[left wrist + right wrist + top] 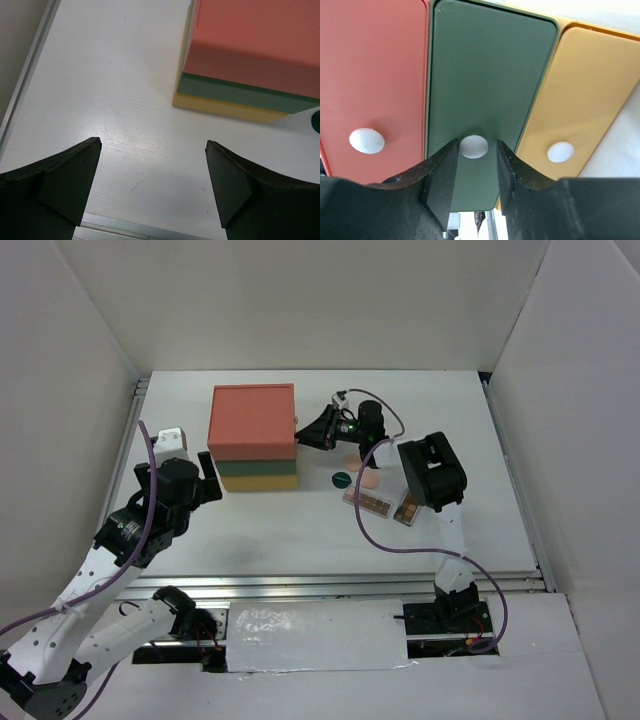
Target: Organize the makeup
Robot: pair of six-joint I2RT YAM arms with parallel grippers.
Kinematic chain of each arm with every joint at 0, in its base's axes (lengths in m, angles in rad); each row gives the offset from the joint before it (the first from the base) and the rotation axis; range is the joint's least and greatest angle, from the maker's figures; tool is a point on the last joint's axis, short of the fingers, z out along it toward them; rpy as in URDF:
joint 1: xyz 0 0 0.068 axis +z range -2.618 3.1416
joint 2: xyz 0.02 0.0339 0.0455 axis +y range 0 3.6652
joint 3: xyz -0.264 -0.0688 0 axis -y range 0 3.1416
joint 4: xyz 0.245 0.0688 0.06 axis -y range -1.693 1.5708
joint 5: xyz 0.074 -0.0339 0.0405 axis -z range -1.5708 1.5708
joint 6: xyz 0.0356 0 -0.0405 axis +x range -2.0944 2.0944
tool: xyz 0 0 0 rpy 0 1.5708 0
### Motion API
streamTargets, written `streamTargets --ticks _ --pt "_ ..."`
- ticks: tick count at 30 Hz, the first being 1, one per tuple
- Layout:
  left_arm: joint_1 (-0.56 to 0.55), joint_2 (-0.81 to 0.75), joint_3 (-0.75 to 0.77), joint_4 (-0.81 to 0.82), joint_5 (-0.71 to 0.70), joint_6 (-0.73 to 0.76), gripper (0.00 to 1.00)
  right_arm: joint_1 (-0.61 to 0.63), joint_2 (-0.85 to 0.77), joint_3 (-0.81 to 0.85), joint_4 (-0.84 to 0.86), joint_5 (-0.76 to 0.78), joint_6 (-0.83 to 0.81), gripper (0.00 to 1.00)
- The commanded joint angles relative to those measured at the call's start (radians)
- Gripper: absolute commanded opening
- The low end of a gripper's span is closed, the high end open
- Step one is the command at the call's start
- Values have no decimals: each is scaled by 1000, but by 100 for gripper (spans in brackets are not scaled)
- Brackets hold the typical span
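Flanking the green drawer knob (473, 146), right pincer (477, 151) narrowly parted.

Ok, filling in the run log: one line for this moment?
right gripper: open, straddling white knob of green drawer | left gripper: open, above table | makeup: out on table

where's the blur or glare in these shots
Top external: sharp, soft shadows on the table, glare on the glossy strip. Left wrist: left fingers soft, sheen on the table. Right wrist: right fingers blurred, green drawer sharp.
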Motion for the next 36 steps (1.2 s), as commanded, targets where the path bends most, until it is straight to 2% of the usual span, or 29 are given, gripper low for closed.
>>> streamTargets --ticks 1,9,19,36 --pt "6 -2 -2 36 -1 19 99 13 26 57 65 -3 17 43" --pt "6 -2 -3 36 -1 20 99 39 55 96 85 8 47 37" --pt "4 -8 -3 35 -7 19 99 62 69 70 191 26 116 21" --pt "6 -3 -2 36 -6 19 99 -50 -9 -18 125 -30 46 19"
